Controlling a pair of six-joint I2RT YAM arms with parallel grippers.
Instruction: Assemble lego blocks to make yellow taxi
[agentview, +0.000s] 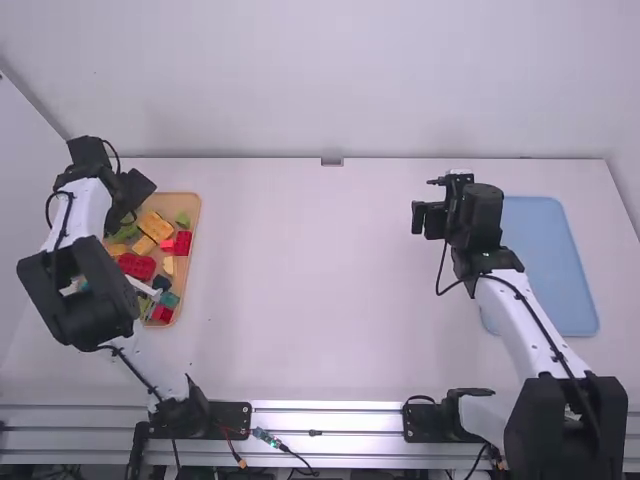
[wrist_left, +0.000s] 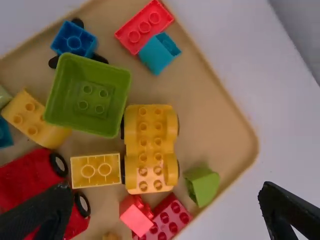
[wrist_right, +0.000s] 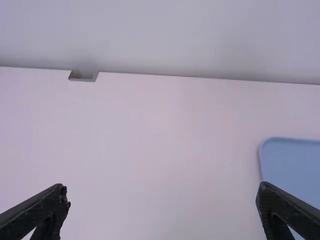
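White bench (agentview: 310, 290) spreads beneath both arms. Left pincer (agentview: 137, 187) hangs above the wooden tray (agentview: 196, 213), fingers apart and empty. Under it, in the tray, sits a yellow wheeled base (wrist_left: 150, 142) just beside a small yellow block (wrist_left: 96, 170), with a green box (wrist_left: 87, 95) next to them. Well apart, the right pincer (agentview: 430, 217), also spread and empty, is near the blue tray (agentview: 545, 265).

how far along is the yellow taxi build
It looks barely begun, if at all: the yellow wheeled base sits in the wooden tray, a separate yellow block beside it. Nothing is in hand; the left pincer and right pincer are open and empty. Left to do, probably: lift out the base and stack yellow blocks on it.
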